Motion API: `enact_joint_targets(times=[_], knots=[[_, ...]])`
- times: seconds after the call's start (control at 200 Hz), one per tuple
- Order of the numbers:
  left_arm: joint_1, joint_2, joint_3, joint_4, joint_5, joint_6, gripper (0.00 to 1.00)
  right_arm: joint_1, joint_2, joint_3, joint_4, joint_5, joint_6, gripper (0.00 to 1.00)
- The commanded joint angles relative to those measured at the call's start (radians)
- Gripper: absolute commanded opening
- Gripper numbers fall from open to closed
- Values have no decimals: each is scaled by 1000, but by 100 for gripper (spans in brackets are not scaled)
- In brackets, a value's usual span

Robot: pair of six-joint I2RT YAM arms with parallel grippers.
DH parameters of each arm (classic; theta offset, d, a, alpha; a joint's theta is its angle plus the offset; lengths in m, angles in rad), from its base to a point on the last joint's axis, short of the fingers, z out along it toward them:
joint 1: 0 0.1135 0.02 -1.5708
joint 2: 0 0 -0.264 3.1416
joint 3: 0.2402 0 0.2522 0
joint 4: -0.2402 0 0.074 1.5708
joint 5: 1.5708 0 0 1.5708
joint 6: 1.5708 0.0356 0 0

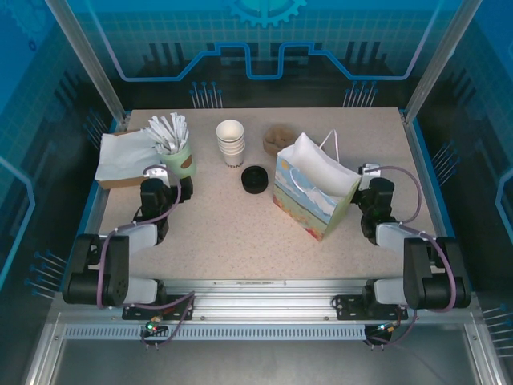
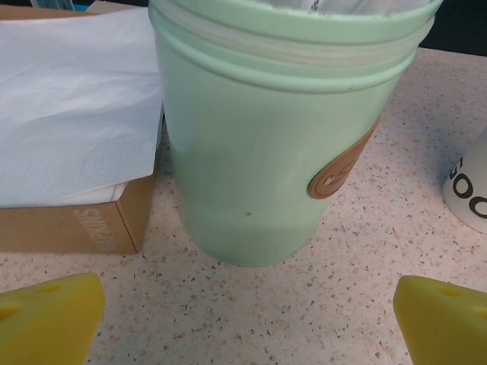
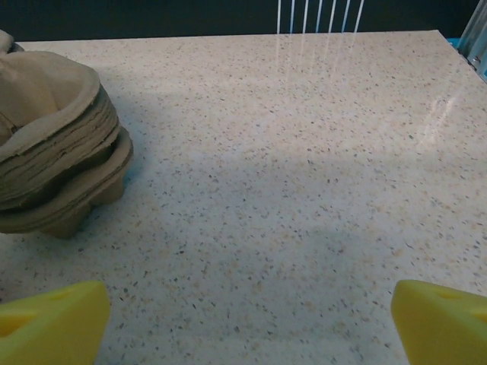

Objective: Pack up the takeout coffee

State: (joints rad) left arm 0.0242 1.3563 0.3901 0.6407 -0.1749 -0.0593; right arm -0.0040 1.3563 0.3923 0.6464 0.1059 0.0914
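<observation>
A round black lidded thing [image 1: 255, 178] stands mid-table between the white cups and the bag; from above no brownish body shows under it, so I cannot tell whether it is the takeout coffee. A paper gift bag [image 1: 314, 194] with a landscape print stands open to its right. My left gripper [image 1: 170, 181] [image 2: 247, 323] is open just in front of a mint-green cup [image 2: 266, 144], nothing between its yellow fingers [image 2: 47, 315]. At the bag's right side my right gripper [image 1: 365, 181] [image 3: 249, 323] is open over bare tabletop.
The green cup [image 1: 180, 159] holds white stir sticks. A brown box of napkins [image 1: 122, 160] [image 2: 68, 152] lies at far left. A stack of lidless white cups [image 1: 231, 143] and stacked pulp cup carriers [image 1: 280, 138] [image 3: 53, 152] stand at the back.
</observation>
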Motion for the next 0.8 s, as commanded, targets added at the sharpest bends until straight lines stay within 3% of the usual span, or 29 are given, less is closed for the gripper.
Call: enact_joint_targets(times=[0.0, 0.15, 0.385, 0.495, 0.535, 0.685, 0.795], knots=[[11, -55, -15, -19, -13, 63, 99, 28, 61, -7, 117, 36, -20, 96], [13, -50, -28, 22, 6, 68, 99, 58, 141, 3, 173, 60, -45, 97], [12, -15, 5, 6, 47, 51, 99, 80, 145, 13, 156, 97, -58, 100], [13, 22, 6, 76, 100, -9, 99, 80, 145, 14, 156, 98, -58, 100], [-3, 39, 25, 59, 73, 8, 99, 80, 145, 13, 156, 98, -58, 100], [-30, 200, -13, 296, 63, 55, 99, 80, 145, 14, 156, 97, -58, 100], [-39, 192, -5, 264, 49, 56, 99, 79, 145, 14, 156, 97, -58, 100]])
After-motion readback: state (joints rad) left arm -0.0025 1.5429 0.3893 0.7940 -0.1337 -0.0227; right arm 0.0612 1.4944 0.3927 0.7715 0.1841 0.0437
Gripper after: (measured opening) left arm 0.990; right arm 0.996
